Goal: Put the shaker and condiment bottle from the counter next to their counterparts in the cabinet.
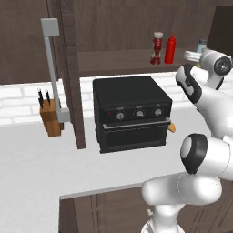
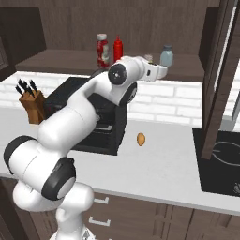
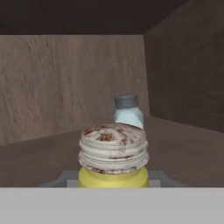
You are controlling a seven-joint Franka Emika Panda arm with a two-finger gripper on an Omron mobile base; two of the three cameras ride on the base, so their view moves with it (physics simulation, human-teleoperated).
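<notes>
The pincer (image 3: pixel 113 183) was clenched on the shaker (image 3: pixel 113 159), its yellow body and mottled greyish-brown top rising between the jaws, held over the cabinet (image 1: pixel 123 27) shelf (image 1: pixel 123 61). Just beyond it stood the pale blue shaker (image 3: pixel 128 113) with a grey cap, near the cabinet's back corner, with open shelf between the 2.

Further along the shelf, the condiment bottle (image 1: pixel 157 48) and the slim red squeeze bottle (image 1: pixel 170 49) stood upright just beside each other, well apart from the 2 shakers. So the shelf area carried 2 red bottles and 2 shakers. The white label band on the condiment bottle was too small to read.

Below, on the worktop (image 2: pixel 154 164), sat 1 black toaster oven (image 1: pixel 131 111) with 3 knobs, 1 wooden knife block (image 1: pixel 51 116) and 1 small orange-brown object (image 2: pixel 141 139) lying by the oven. The open cabinet door (image 1: pixel 66 68) with its long grey bar handle (image 1: pixel 52 68) hung between the knife block and the oven. A black cooktop (image 2: pixel 220 161) lay at the worktop's far right.
</notes>
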